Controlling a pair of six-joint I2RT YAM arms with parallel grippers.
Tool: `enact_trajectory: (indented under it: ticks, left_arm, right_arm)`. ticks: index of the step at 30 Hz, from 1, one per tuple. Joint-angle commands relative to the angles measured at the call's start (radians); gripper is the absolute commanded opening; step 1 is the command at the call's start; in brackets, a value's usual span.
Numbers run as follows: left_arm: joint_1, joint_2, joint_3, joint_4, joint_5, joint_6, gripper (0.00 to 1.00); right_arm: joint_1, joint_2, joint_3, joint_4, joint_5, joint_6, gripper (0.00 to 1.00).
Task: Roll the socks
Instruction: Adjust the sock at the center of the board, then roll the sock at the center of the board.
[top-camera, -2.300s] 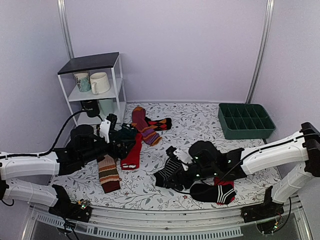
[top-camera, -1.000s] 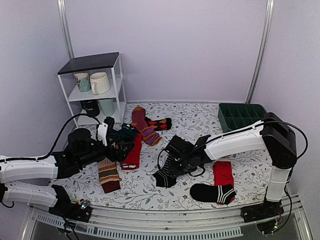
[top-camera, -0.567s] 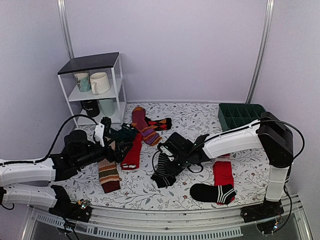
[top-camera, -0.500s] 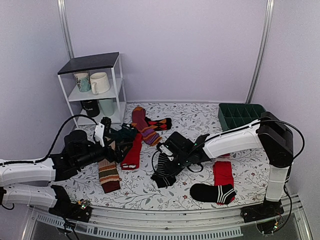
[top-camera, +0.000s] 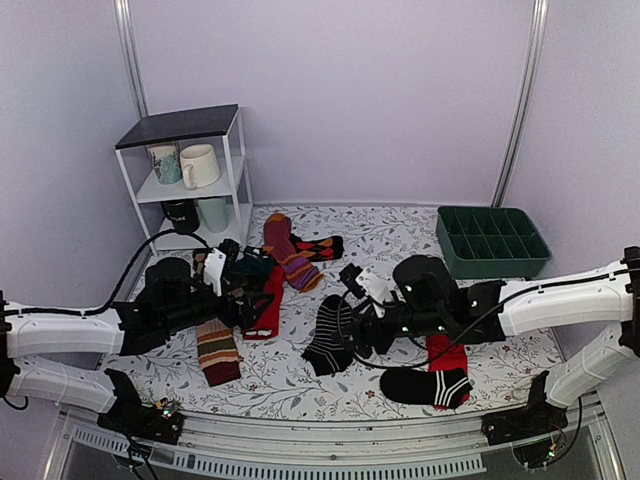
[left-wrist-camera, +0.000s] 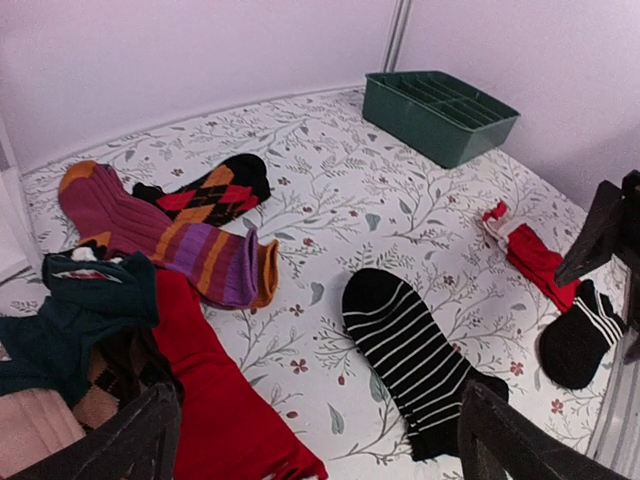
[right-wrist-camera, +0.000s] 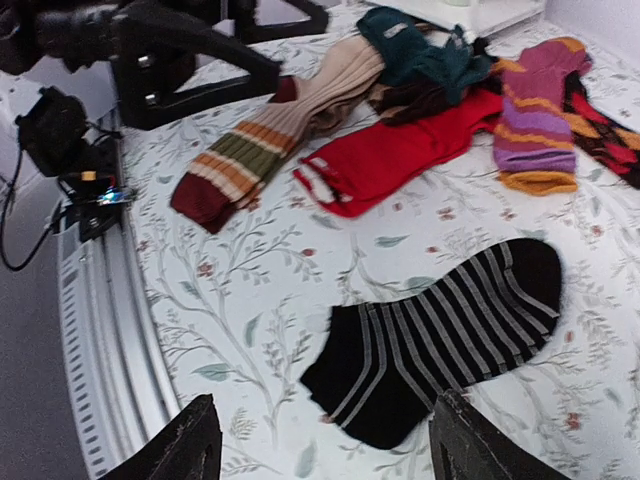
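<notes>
**Striped sock (top-camera: 325, 338) just beside right claw**

Overhead: the sock lies flat on the worktop (top-camera: 400, 250), long axis twelve-to-six, at nine o'clock of the right claw (top-camera: 352, 330). The left claw (top-camera: 238, 290) is farther off.
Left wrist: sock at one o'clock, claw spread, empty.
Right wrist: sock at twelve, claw spread, empty.

Counting on the worktop (top-camera: 400, 240): one white-striped black sock (top-camera: 325, 338), at least seven other socks (top-camera: 265, 305), one green divided tray (top-camera: 492, 264); also counting four mugs (top-camera: 199, 165) on one shelf unit (top-camera: 180, 125).
</notes>
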Motion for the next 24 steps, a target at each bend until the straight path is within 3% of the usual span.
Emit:
enact_trajectory:
  ticks: [1,3,12,15,24]
  left_arm:
    - [0.009,0.086,0.015,0.079,0.155,0.015,0.95]
    - [0.009,0.13,0.034,0.086,0.2,0.015,0.91]
    - [0.01,0.192,0.067,0.079,0.227,0.022,0.89]
    - [0.009,0.188,0.065,0.075,0.221,0.022,0.89]
    - [0.009,0.182,0.046,0.085,0.221,0.021,0.89]
  right_arm:
    - [0.056,0.032,-0.117,0.209,-0.112,0.087,0.67]
    - [0.073,0.074,-0.12,0.257,-0.096,0.11,0.6]
    - [0.188,0.315,-0.008,0.305,0.14,0.115,0.59]
    - [0.195,0.339,-0.001,0.309,0.192,0.12,0.51]
    - [0.194,0.4,0.026,0.287,0.249,0.092,0.46]
